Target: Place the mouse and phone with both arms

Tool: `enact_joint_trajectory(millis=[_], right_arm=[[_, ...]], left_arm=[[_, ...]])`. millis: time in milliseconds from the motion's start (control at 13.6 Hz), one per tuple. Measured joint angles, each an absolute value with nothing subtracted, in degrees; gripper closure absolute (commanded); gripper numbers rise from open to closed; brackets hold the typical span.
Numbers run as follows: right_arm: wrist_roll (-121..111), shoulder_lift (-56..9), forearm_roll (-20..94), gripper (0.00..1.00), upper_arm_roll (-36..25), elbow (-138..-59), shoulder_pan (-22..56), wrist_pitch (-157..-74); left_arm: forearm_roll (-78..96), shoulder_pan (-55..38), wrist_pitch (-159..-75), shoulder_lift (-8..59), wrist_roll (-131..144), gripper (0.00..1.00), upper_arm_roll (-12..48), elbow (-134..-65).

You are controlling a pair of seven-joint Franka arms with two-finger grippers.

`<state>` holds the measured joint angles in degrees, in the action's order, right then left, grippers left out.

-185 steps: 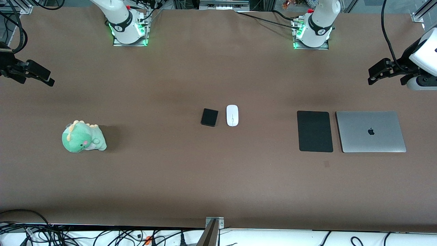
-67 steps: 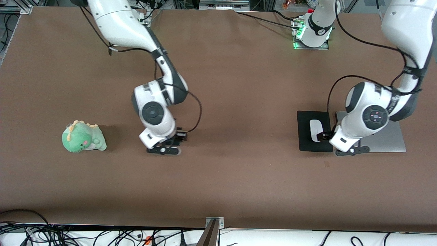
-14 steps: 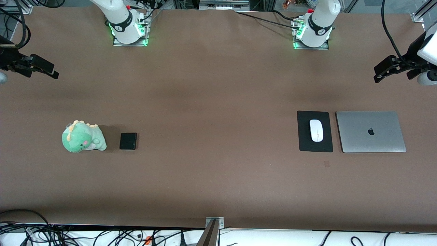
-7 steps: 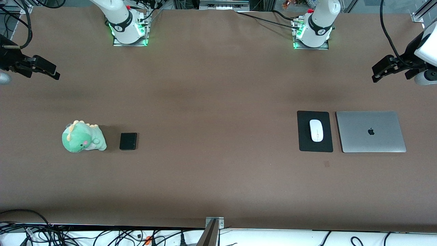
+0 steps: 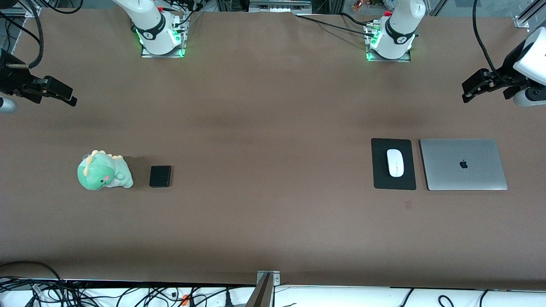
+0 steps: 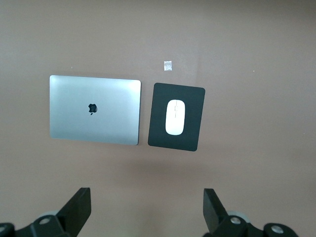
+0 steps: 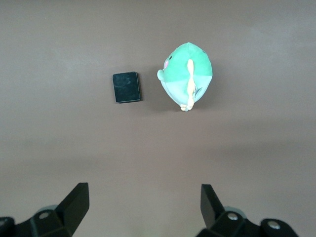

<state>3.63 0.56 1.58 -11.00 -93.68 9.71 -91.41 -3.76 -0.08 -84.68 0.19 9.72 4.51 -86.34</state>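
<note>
The white mouse (image 5: pixel 395 162) lies on the black mat (image 5: pixel 393 181) beside the laptop; it also shows in the left wrist view (image 6: pixel 175 117). The black phone (image 5: pixel 160 176) lies flat beside the green plush dinosaur, and shows in the right wrist view (image 7: pixel 127 87). My left gripper (image 5: pixel 468 91) is open and empty, held high over the table at the left arm's end. My right gripper (image 5: pixel 68 97) is open and empty, held high over the right arm's end.
A closed silver laptop (image 5: pixel 463 164) lies beside the mat at the left arm's end. A green plush dinosaur (image 5: pixel 103 171) sits at the right arm's end. A small tape mark (image 5: pixel 408 204) lies nearer the front camera than the mat.
Both arms have pulled back from the table's middle to its ends. In the last second both grippers drifted slightly; the mouse and phone lie still.
</note>
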Motion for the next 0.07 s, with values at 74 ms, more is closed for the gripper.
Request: enact_joint_trajectory(millis=[74], right_arm=[[3.63,0.34,1.58,0.0,-10.99,-93.44,9.73,-91.41]], left_arm=[[-3.76,-0.1,-84.68,0.19,9.67,0.0,4.51,-86.38]])
